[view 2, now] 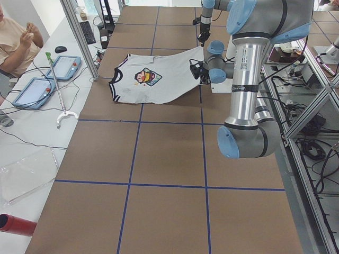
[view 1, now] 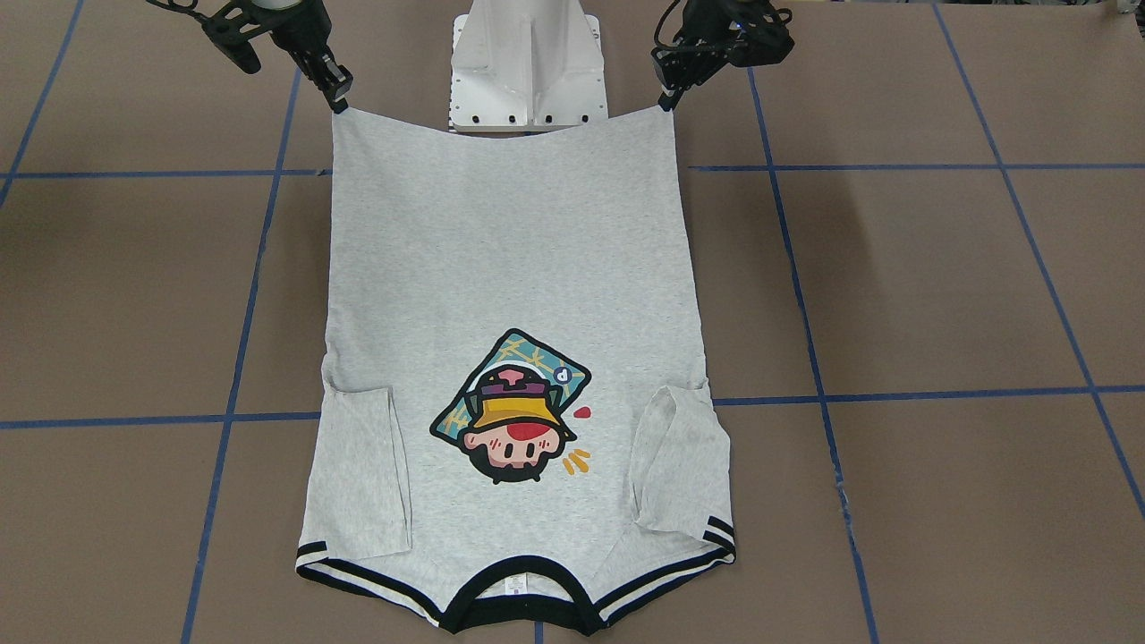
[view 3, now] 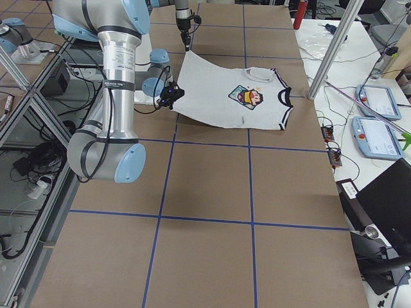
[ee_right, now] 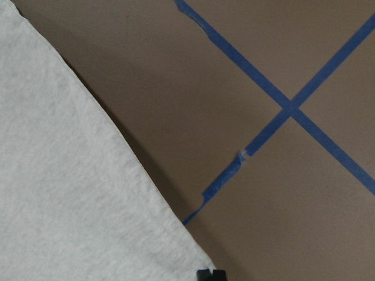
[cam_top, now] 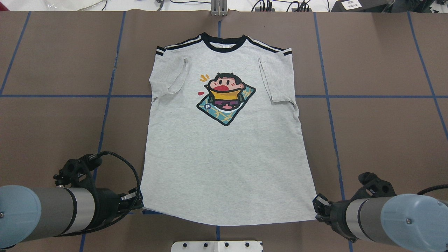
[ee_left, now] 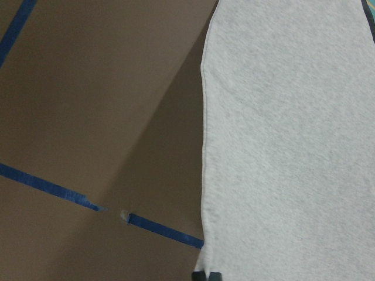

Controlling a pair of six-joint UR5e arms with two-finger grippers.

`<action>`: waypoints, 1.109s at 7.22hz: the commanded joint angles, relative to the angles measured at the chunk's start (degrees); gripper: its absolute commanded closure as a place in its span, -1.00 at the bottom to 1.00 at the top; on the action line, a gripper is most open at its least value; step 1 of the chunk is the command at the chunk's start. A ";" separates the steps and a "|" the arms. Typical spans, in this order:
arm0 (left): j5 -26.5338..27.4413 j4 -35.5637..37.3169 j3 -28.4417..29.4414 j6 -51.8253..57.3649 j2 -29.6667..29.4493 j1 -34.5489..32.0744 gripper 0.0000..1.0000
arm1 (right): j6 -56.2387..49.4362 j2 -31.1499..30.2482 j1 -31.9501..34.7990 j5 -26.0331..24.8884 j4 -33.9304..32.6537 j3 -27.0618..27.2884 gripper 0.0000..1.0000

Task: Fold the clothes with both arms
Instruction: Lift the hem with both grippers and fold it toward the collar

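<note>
Seeing the left arm (cam_top: 52, 210) raised with its gripper pointing steeply down, reaching inward. I read the left gripper (cam_top: 138, 204) as clamped on the left hem corner of the shirt (cam_top: 224, 157). The right arm (cam_top: 385, 217) mirrors it, with the right gripper (cam_top: 316, 207) clamped on the right hem corner. In the side views the hem is held off the table (cam_top: 385, 140). The rest of the shirt lies flat, print (cam_top: 225, 98) up, collar (cam_top: 221, 44) at the far edge, both sleeves folded in over the front. The table is brown with a blue tape grid (cam_top: 105, 115). The white base (cam_top: 217, 246) is just behind the hem. Off the left end are a person (view 2: 13, 45) and two pendants (view 2: 62, 66) on a white bench.
</note>
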 commanded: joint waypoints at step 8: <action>0.03 -2.52 30.79 32.08 -22.34 -29.70 1.00 | -39.80 36.30 35.78 0.24 -0.48 -40.33 1.00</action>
